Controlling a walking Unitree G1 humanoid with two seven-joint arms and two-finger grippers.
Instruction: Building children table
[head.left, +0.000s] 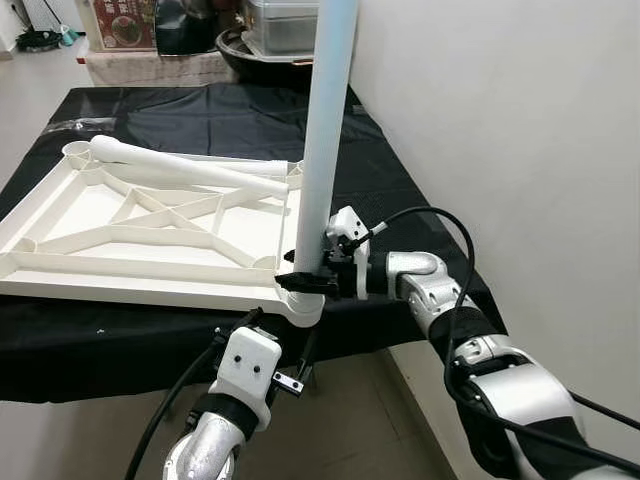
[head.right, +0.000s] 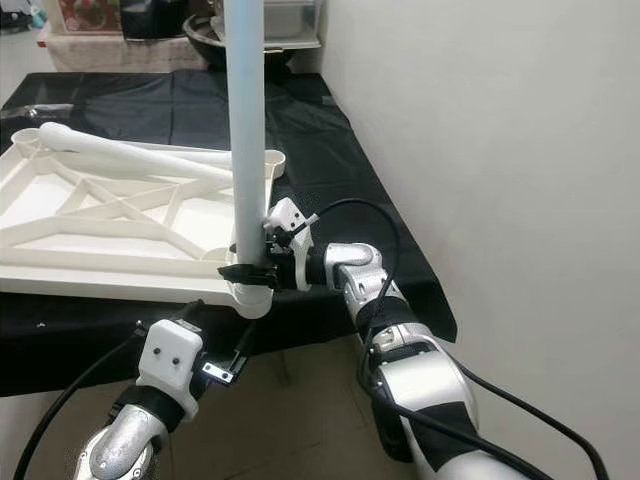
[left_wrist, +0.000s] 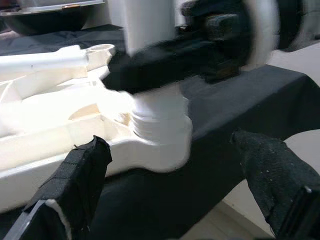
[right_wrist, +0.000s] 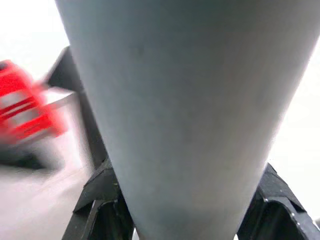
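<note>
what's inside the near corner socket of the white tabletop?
An upright pale blue table leg stands in the white plastic tabletop's corner socket, right gripper clamped around its base. The inserted end is hidden.

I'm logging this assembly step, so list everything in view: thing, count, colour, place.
Tabletop frame: one, white, lying upside down on the black cloth.
Upright leg: one, pale blue-white, standing in the frame's near right corner socket.
Loose legs: two, white, lying across the far side of the frame.
Black cloth: one, covering the work table.
Dark bowl: one, beyond the table's far end, by the wall.
Wall: white, on the right.
Right pincer: black fingers closed around the upright leg just above the socket.
Left pincer: black fingers apart, below and in front of the corner socket, holding nothing.
</note>
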